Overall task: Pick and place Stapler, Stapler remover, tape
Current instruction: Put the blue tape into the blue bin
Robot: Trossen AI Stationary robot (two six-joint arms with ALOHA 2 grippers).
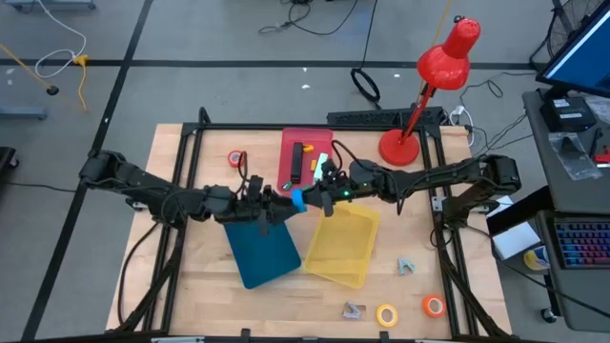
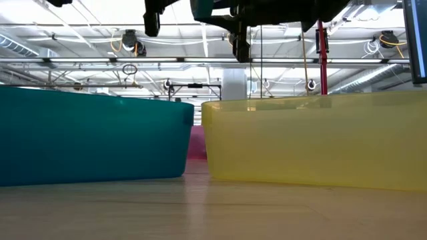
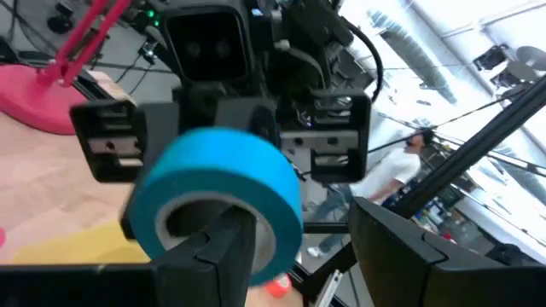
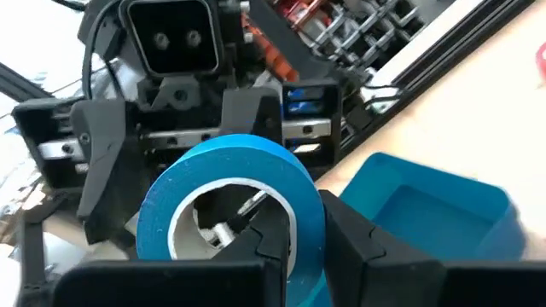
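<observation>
The blue ring-shaped tape roll (image 1: 297, 199), smooth-sided with a pale inner core, hangs in the air above the near edge of the flat red tray (image 1: 307, 158), between both arms. The right end effector (image 4: 290, 247) pinches the ring's wall, one dark finger inside the core and one outside. The left end effector (image 3: 299, 256) faces it; one finger sits inside the core, the other stands apart, spread. Just below the red tray lie a glossy teal plastic tray (image 1: 262, 248) and a translucent yellow plastic tray (image 1: 345, 245) on the pale wooden worktop (image 1: 191, 286).
</observation>
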